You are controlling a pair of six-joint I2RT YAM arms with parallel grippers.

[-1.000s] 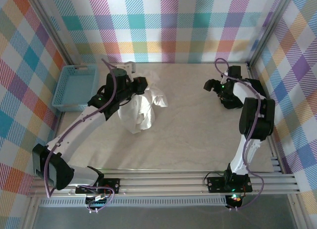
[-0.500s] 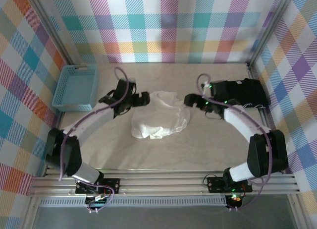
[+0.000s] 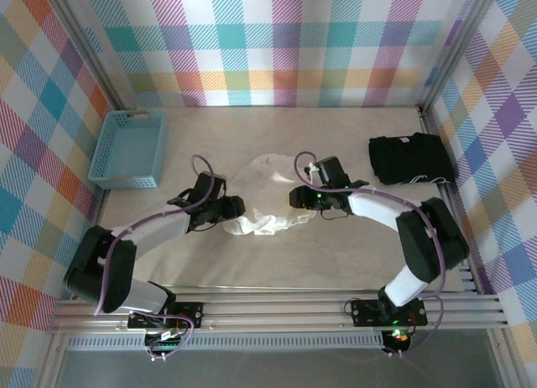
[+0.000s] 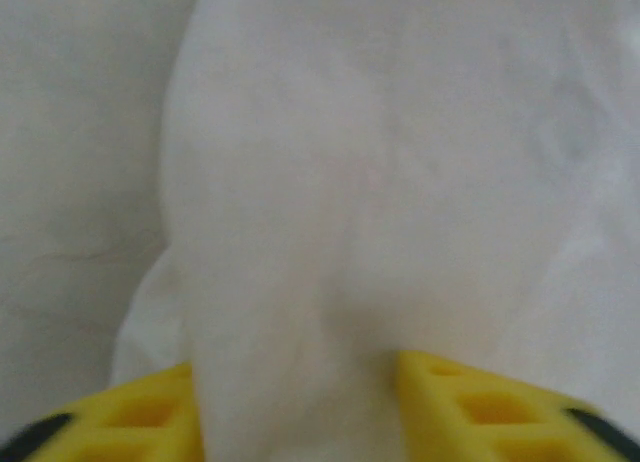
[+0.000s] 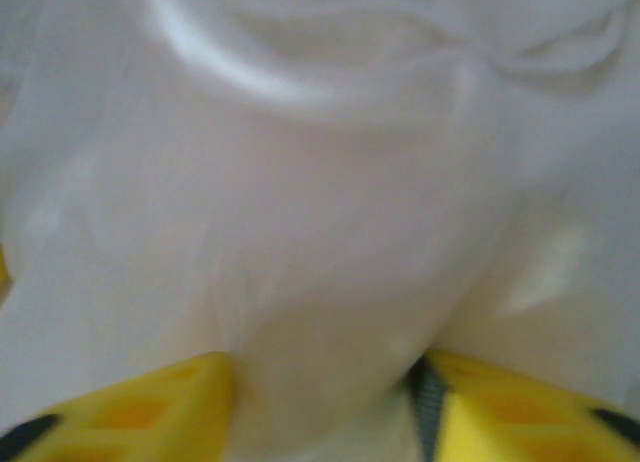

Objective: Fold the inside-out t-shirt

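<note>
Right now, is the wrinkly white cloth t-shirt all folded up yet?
Not yet. Done: nothing looks folded; the thin white wrinkled t-shirt lies bunched in a lump on the pale table. In hand: nothing yet; the left gripper and the right gripper are each closing on a bunch of its fabric between yellow fingers. Left: spreading it flat, then every fold.

A blue basket [image 3: 128,149] sits at the left of the pale worktop [image 3: 336,258]; a black folded garment [image 3: 409,159] lies upper right.

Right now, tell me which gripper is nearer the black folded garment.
Right. The right gripper is on the t-shirt, left of the black garment; the left gripper is across the t-shirt, farther left.
</note>
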